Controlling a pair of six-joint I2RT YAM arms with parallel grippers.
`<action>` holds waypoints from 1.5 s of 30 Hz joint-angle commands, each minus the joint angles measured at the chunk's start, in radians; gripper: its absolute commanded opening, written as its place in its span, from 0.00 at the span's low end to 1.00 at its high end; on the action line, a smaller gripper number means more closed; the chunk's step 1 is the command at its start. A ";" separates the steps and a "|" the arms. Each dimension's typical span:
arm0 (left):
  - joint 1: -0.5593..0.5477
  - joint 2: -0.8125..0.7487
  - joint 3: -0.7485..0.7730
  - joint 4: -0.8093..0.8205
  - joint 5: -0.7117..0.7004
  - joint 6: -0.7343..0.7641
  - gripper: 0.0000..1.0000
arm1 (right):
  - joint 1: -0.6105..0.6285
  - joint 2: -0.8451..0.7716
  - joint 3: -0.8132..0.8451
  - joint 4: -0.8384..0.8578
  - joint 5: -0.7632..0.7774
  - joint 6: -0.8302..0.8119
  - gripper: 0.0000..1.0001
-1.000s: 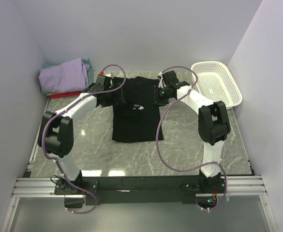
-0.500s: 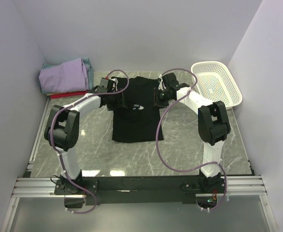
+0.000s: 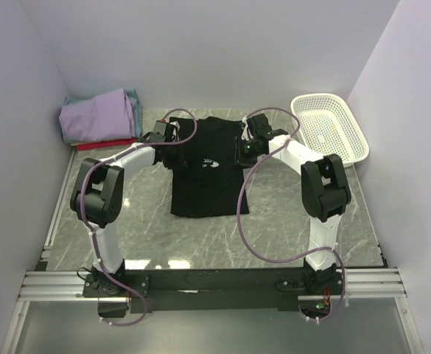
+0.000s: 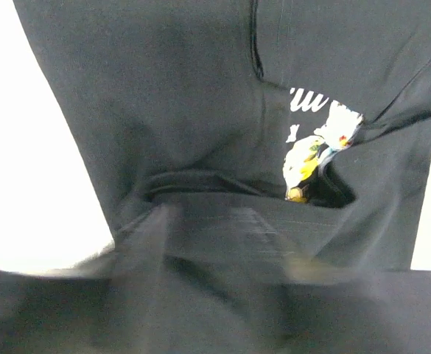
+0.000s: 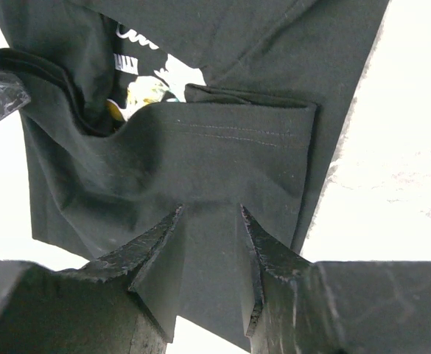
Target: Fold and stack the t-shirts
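Note:
The black t-shirt (image 3: 204, 173) lies flat in the middle of the table, its white and yellow print (image 3: 212, 162) facing up. My left gripper (image 3: 172, 137) is at the shirt's left sleeve. In the left wrist view, my blurred jaws are part open over the black cloth. My right gripper (image 3: 244, 147) is at the right sleeve. In the right wrist view (image 5: 210, 251) flat black cloth shows between its fingers (image 5: 160, 251). Folded lavender (image 3: 97, 115), teal (image 3: 133, 96) and red (image 3: 104, 144) shirts are stacked at the back left.
A white mesh basket (image 3: 348, 140) stands at the back right, close to the right arm's elbow. Purple cables loop from both arms over the table. The walls close in at the left, back and right.
Both grippers have moved only a little over the shirt's shoulders. The left arm's elbow has swung in and forward.

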 commanded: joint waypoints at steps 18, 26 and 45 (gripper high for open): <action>-0.001 -0.081 -0.048 0.028 -0.134 0.055 0.75 | 0.003 -0.038 -0.018 0.032 -0.031 -0.005 0.40; -0.003 -0.043 -0.068 0.085 -0.118 0.061 0.51 | 0.003 -0.037 -0.019 0.032 -0.033 -0.003 0.41; -0.003 -0.087 -0.044 0.067 -0.152 0.049 0.01 | 0.003 -0.031 -0.039 0.032 -0.022 -0.008 0.41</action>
